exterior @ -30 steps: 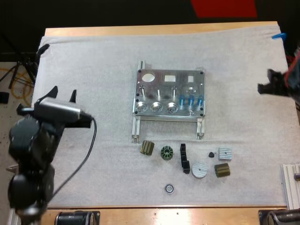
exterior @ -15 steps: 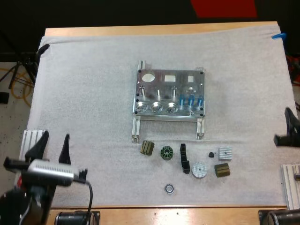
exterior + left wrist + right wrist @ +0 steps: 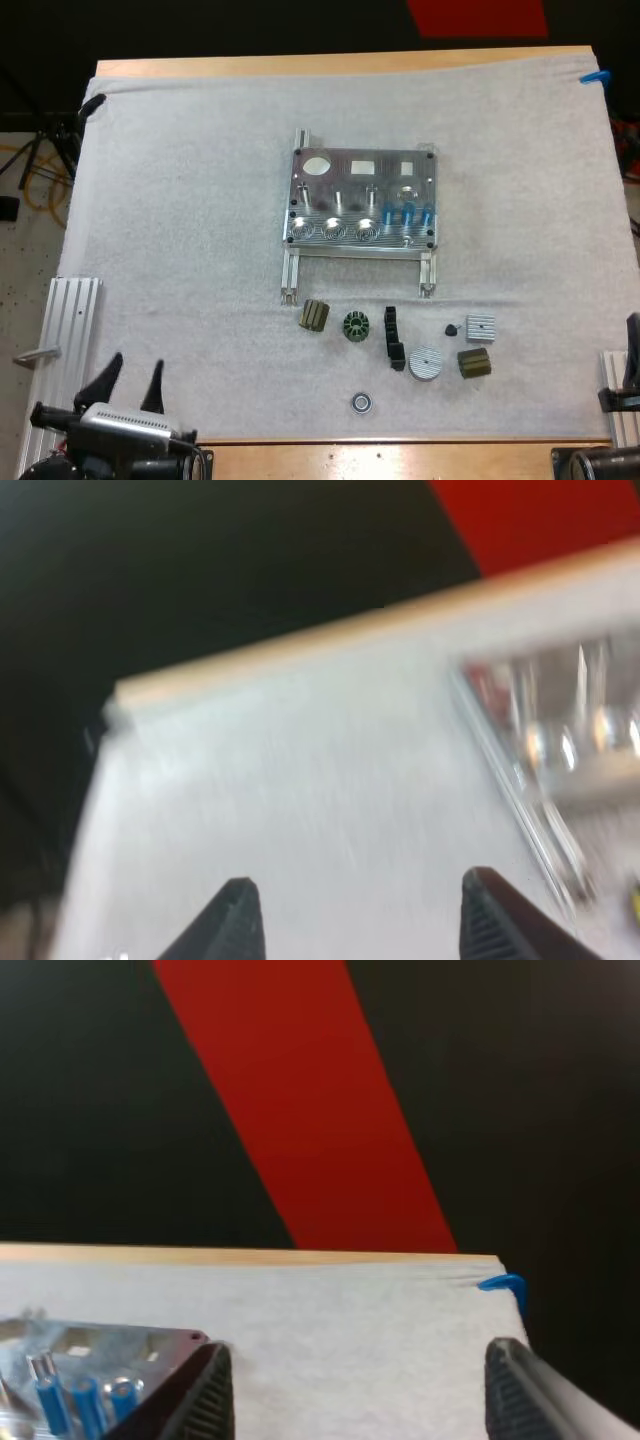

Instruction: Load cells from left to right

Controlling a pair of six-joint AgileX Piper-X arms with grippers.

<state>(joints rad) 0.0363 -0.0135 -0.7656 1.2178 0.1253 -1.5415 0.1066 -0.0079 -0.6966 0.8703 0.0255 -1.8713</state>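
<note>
Silver metal fixture plate [image 3: 360,205] holds three bright blue cylinders [image 3: 407,213] toward its right side; left gripper [image 3: 134,362], well off its near-left, released; right gripper [image 3: 357,1350], off its right, spread empty.

Robotics lab bench, no question. There's a wooden table [image 3: 340,62] with a white mat [image 3: 180,200] across it, and a machined metal fixture [image 3: 360,170] sits mid-mat with blue cylinders [image 3: 405,213] standing in its near right part. A row of small parts [image 3: 354,326] runs along toward the near edge. Aluminium rails [image 3: 68,330] lie at both near corners. Off the left edge, yellow cable [image 3: 22,160] and a black stand [image 3: 60,145] are on the floor [image 3: 20,260]. At the near left corner the left gripper [image 3: 136,362] hangs, fingers spread.
</note>
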